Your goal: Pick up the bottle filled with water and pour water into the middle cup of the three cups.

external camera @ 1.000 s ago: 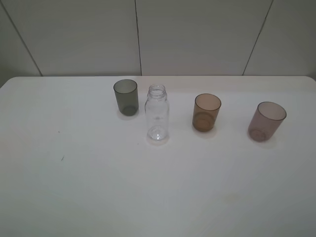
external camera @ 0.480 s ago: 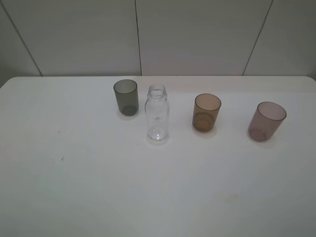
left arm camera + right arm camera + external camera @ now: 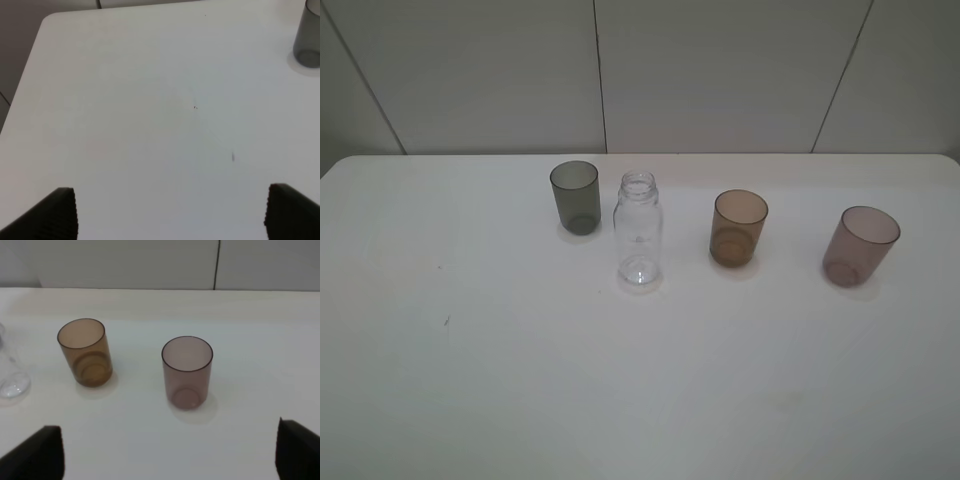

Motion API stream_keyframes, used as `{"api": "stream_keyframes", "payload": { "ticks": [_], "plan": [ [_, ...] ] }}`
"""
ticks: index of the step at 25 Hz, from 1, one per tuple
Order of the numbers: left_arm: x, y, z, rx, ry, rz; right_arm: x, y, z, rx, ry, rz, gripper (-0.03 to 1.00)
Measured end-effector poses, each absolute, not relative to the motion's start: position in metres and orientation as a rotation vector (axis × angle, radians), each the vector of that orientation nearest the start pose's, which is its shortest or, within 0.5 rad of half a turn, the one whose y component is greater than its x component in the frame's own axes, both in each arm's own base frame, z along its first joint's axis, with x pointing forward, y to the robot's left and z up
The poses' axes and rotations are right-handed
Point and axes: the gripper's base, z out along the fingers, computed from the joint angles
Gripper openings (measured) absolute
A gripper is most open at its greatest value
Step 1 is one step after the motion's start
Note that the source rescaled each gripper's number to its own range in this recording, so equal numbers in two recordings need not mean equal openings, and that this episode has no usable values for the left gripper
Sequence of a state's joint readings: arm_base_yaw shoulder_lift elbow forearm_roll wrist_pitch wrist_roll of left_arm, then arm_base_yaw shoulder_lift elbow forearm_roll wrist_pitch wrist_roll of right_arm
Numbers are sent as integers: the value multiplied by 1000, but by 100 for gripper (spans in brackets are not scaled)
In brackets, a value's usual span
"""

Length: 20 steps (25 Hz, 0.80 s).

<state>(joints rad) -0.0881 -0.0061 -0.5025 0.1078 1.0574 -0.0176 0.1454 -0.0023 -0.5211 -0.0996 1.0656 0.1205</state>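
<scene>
The clear bottle (image 3: 638, 230) stands upright on the white table (image 3: 620, 380), between the smoky grey cup (image 3: 576, 197) and the amber-brown middle cup (image 3: 737, 228). The mauve-pink cup (image 3: 860, 246) stands at the right. No arm shows in the exterior view. In the left wrist view my left gripper (image 3: 170, 212) is open over bare table, with the grey cup (image 3: 307, 35) far off at the frame's edge. In the right wrist view my right gripper (image 3: 170, 455) is open, well short of the amber cup (image 3: 85, 351) and pink cup (image 3: 187, 372); the bottle's base (image 3: 12, 377) shows at the edge.
The table's far edge meets a panelled wall (image 3: 620, 70). Its left rear corner (image 3: 47, 20) shows in the left wrist view. A few small dark specks (image 3: 446, 321) mark the table on the left.
</scene>
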Motion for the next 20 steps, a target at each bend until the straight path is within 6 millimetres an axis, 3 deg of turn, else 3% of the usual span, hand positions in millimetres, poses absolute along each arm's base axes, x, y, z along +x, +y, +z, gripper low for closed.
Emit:
{"api": "stream_keyframes", "payload": {
  "ticks": [8, 20],
  "plan": [
    [-5, 9, 279, 66, 2027, 62, -7, -7, 283, -83, 2022, 25, 76],
    [-5, 9, 279, 66, 2027, 62, -8, -6, 283, -36, 2023, -13, 76]
  ]
}}
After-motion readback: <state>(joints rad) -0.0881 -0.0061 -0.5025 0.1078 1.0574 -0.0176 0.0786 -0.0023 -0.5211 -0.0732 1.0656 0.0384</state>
